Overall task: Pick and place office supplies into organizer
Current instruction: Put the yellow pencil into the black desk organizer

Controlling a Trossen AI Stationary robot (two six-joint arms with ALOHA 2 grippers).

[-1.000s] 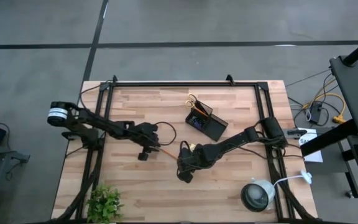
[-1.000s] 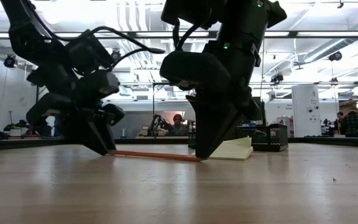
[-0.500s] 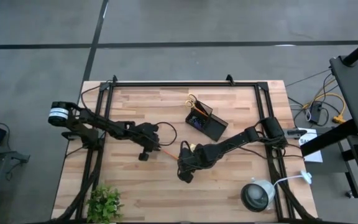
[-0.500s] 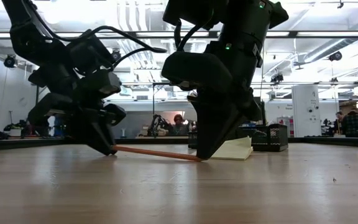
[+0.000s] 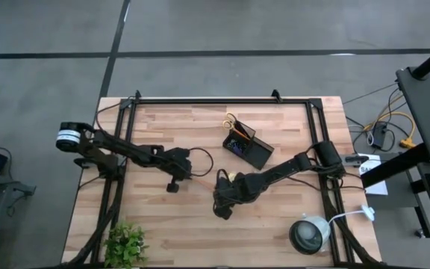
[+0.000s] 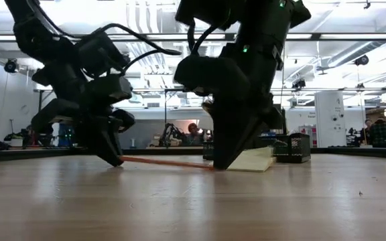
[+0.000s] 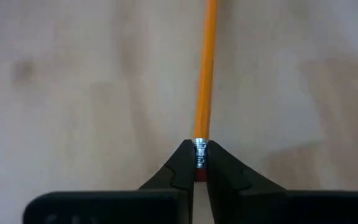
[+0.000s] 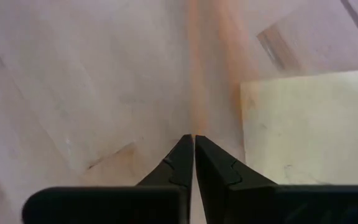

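Left gripper (image 7: 199, 163) clenched on the eraser end of an orange pencil (image 7: 205, 68); metal ferrule sits right between the fingertips, shaft running straight out ahead of the claw. In the low view the pencil (image 6: 167, 162) slopes: the end at the left gripper (image 6: 116, 161) is slightly raised, the far end is down at the tip of the right gripper (image 6: 218, 164).

Right gripper (image 8: 194, 146) closed, tips down on the wood, with the pencil's far end just ahead of them. Whether they pinch it or only pin it, cannot tell. Yellow sticky-note pad (image 8: 303, 127) lies just beside this claw.

Step in hand: pickup of the pencil, grasp made, lift barely begun.

Organizer (image 5: 248, 147) stands well beyond both claws, toward the table's far side, scissors (image 5: 231, 120) already in it.

Next move calls for: right claw to clear the tip, left to raise the pencil, swing it upright, carry it to the taller cup section.
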